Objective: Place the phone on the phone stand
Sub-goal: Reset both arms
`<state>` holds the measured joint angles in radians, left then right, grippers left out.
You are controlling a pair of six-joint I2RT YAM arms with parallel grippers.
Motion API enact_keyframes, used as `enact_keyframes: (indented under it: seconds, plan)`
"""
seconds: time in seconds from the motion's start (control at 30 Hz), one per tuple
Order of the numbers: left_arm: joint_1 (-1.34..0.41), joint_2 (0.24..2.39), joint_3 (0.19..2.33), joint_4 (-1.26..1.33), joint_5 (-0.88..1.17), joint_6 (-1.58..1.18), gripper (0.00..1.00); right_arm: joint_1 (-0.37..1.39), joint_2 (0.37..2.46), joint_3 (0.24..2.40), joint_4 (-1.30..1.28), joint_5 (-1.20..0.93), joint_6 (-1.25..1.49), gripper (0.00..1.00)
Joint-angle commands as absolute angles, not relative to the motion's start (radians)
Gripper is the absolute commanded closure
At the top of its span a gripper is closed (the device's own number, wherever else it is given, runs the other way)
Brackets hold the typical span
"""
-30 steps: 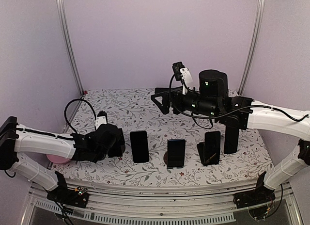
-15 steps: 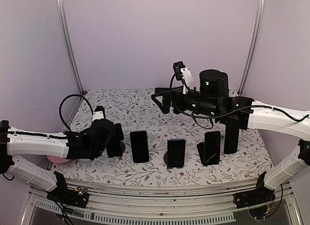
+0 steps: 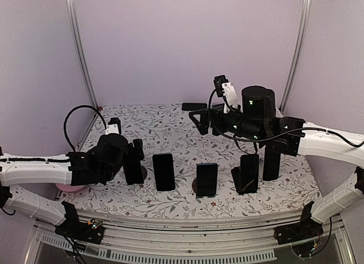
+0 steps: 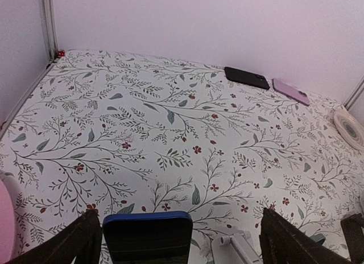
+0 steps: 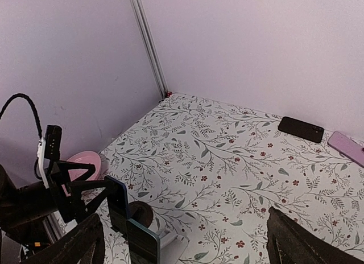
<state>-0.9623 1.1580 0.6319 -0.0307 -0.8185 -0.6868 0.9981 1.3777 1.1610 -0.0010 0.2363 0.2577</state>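
Blue-edged dark phone [image 4: 148, 238] stands upright at a dark round-based stand [image 5: 140, 213], near the front-left of the floral-patterned bench [image 4: 170, 104]. Left fingers [image 4: 85, 241] are released and spread wide, one on each side of the phone. No contact with it can be made out.

Right fingers [image 5: 77, 247] are likewise spread wide and hold nothing, raised above the right half of the bench.

A flat black phone [image 4: 245, 78] and a lilac phone [image 4: 291, 91] lie side by side at the far edge. A pink dish [image 5: 82, 164] sits at the left edge.
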Motion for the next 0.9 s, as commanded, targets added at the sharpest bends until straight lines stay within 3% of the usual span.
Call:
enact_keyframes:
  seconds: [0.0, 0.3, 0.57, 0.87]
  plan:
    - [-0.965, 1.119, 0.668, -0.039, -0.799, -0.634, 0.03, 0.945, 1.311, 1.117, -0.027, 0.286, 0.253, 0.01]
    - [-0.816, 1.037, 0.665, -0.009, -0.633, -0.573, 0.03, 0.75, 1.2, 1.007, -0.048, 0.262, 0.277, 0.01]
    - [-0.504, 1.015, 0.648, 0.044, -0.341, -0.541, 0.03, 0.432, 1.113, 0.885, -0.039, 0.224, 0.29, 0.01]
    - [-0.237, 1.058, 0.574, 0.206, -0.199, -0.608, 0.03, 0.011, 1.16, 0.758, 0.082, 0.162, 0.319, 0.01]
